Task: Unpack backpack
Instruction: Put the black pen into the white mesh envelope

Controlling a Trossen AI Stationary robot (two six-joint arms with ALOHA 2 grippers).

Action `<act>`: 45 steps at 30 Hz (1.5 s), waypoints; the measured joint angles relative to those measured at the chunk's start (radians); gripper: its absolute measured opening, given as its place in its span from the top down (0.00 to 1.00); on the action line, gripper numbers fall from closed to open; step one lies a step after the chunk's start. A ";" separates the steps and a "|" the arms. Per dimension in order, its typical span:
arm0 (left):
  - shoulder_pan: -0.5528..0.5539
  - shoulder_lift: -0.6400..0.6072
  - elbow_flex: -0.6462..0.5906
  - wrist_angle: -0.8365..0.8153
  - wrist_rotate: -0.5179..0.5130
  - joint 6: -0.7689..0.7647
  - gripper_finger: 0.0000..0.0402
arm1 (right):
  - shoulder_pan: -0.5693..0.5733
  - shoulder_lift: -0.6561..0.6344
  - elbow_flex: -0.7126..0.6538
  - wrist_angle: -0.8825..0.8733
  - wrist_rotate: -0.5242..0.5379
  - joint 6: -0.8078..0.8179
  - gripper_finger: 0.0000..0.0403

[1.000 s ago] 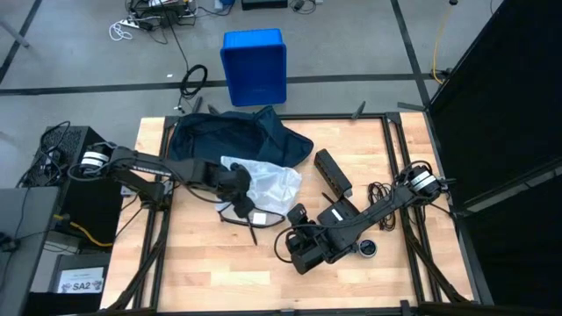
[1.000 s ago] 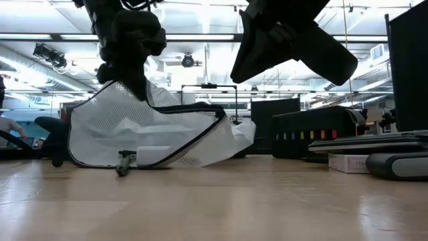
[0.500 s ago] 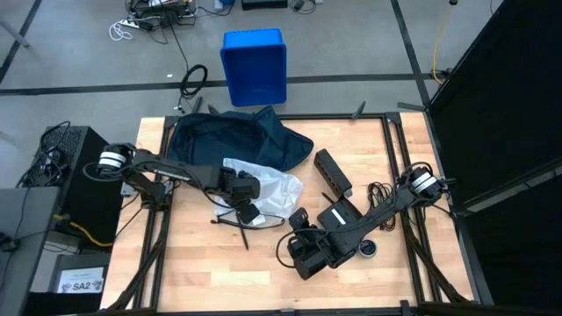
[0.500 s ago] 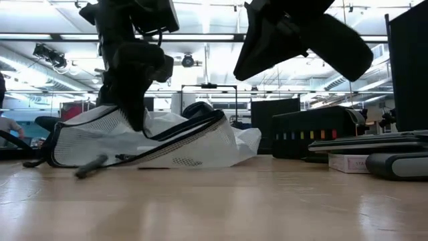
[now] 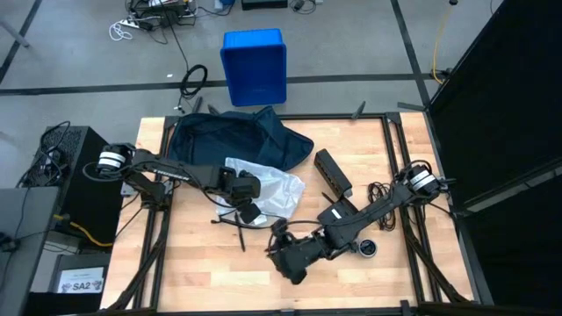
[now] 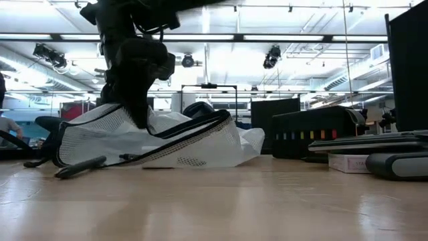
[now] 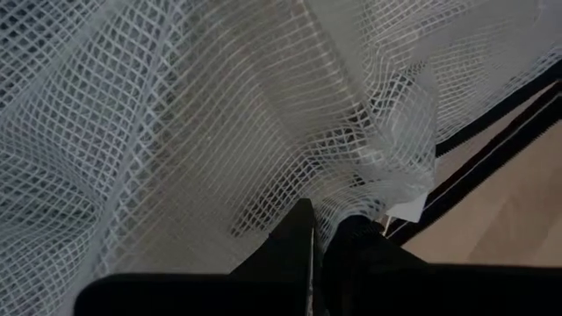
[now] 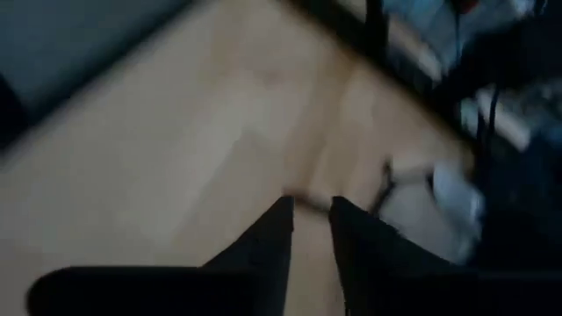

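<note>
unpacking in hand: left tool [image 5: 248, 211] clamped on white mesh pouch [image 5: 270, 186] just outside the backpack [image 5: 230, 138], right tool [image 5: 279, 252] slightly apart above the desk [image 5: 202, 263]; next, likely close the right tool on the pouch too.

Robotics lab — taped concrete floor [image 5: 351, 44], ceiling strip-lights [image 6: 221, 45].
</note>
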 joint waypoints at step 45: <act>0.000 -0.001 0.056 0.060 0.078 0.024 1.00 | -0.119 0.121 -0.001 -0.450 0.079 0.158 1.00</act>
